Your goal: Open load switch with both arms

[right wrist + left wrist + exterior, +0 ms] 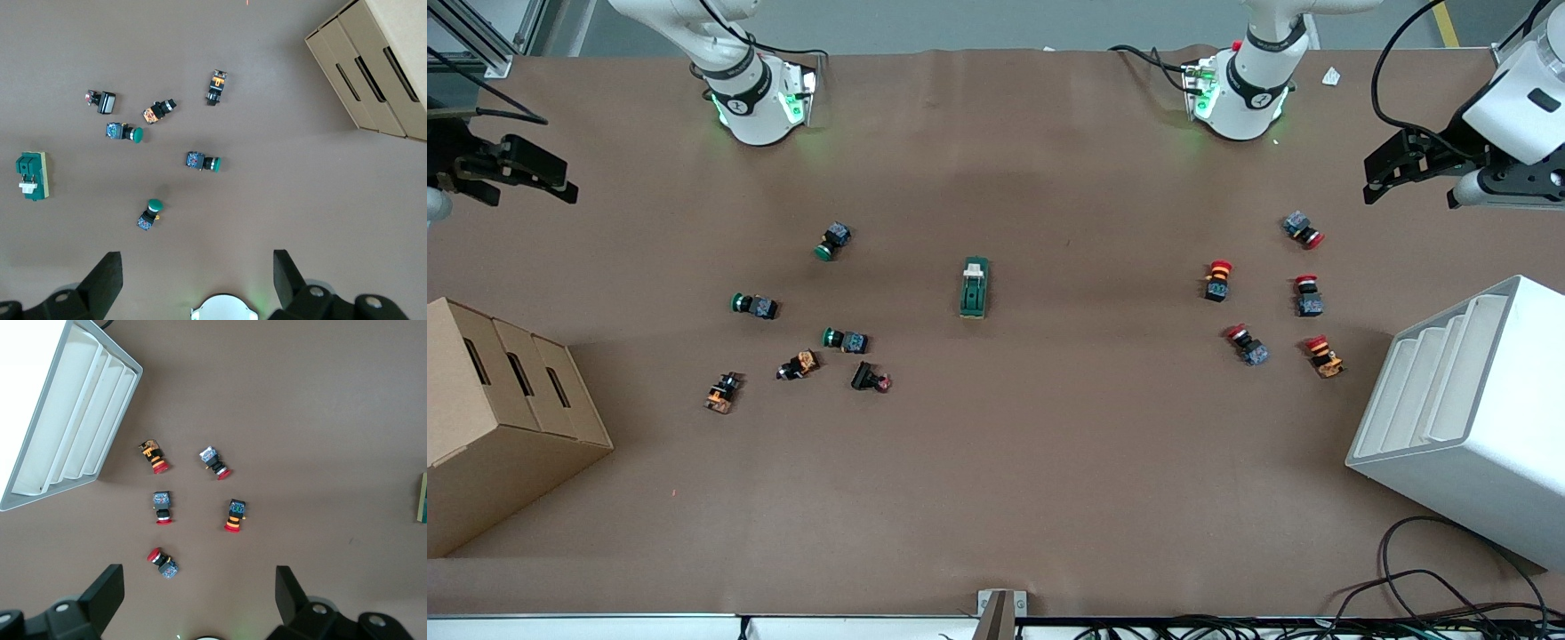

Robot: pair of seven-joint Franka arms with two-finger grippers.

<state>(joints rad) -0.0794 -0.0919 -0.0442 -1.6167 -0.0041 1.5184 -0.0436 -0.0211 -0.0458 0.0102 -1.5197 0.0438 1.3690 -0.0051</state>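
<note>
The load switch (974, 287), a dark green block with a white lever piece at its end toward the arms' bases, lies flat in the middle of the table. It also shows in the right wrist view as the load switch (31, 176), and one edge of it (423, 497) shows in the left wrist view. My left gripper (1378, 182) hangs open, high over the left arm's end of the table, with nothing between its fingers (107, 590). My right gripper (560, 182) hangs open, high over the right arm's end, its fingers (105, 277) bare. Both are well away from the switch.
Several red-capped push buttons (1218, 279) lie toward the left arm's end, and several green-capped and dark ones (845, 339) toward the right arm's end. A white slotted bin (1463, 409) and a cardboard box (498, 418) stand at the table's two ends. Cables (1423, 596) trail near the front edge.
</note>
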